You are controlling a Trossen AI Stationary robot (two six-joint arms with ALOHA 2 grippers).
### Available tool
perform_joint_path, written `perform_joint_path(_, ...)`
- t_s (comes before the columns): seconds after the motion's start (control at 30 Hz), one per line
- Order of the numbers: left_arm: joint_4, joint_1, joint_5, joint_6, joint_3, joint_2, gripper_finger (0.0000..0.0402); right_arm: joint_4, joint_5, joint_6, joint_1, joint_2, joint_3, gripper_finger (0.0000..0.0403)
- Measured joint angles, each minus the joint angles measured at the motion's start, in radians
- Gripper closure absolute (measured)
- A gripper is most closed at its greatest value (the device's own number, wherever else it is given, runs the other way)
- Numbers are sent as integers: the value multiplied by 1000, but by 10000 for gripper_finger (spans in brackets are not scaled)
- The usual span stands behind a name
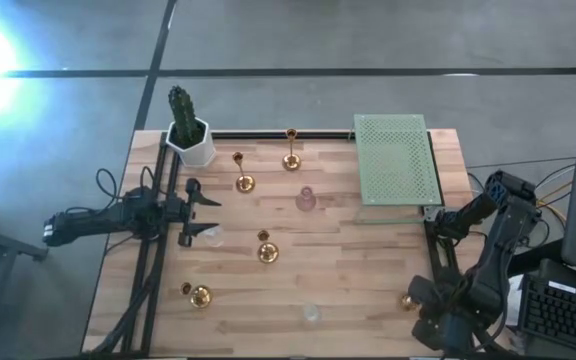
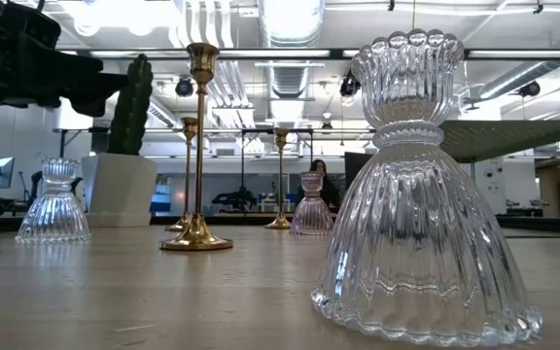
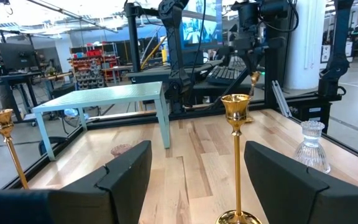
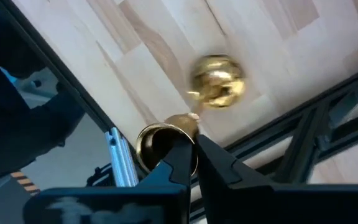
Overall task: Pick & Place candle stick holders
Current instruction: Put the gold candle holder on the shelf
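Several gold candle stick holders stand on their round bases on the wooden table (image 1: 368, 290): at the back (image 1: 291, 160), left of it (image 1: 245, 183), in the middle (image 1: 266, 252) and at the near left (image 1: 200, 296). A pinkish glass holder (image 1: 306, 200) and a clear one (image 1: 312, 314) also stand there. My left gripper (image 1: 206, 214) is open and empty at the left. The middle gold holder (image 3: 236, 155) stands ahead of its fingers. My right gripper (image 1: 410, 298) is shut on a gold holder (image 4: 218, 81) at the near right edge. My right gripper pinches the gold holder's cup rim between its two fingers (image 4: 179, 163). The fingers come from above. The round base (image 4: 218, 81) is below them over the table. I cannot tell whether the base touches the wood.
A white pot with a green cactus (image 1: 190, 135) stands at the far left. A green perforated mat on legs (image 1: 396, 160) stands at the far right. Black frame rails run along the table's left (image 1: 153, 260), far and right (image 1: 438, 260) edges. A clear glass holder (image 1: 213, 235) stands by my left gripper.
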Motion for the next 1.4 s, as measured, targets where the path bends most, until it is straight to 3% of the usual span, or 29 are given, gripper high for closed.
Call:
perform_joint_path(0.3,0,0,0,0,0,0,140,9,2,-44,-25,-50,0,395)
perform_joint_path(0.9,0,0,0,0,0,0,140,41,3,-558,-231,-132,34,395)
perform_joint_path(1.4,0,0,0,0,0,0,140,-54,48,-879,-401,-143,261,395)
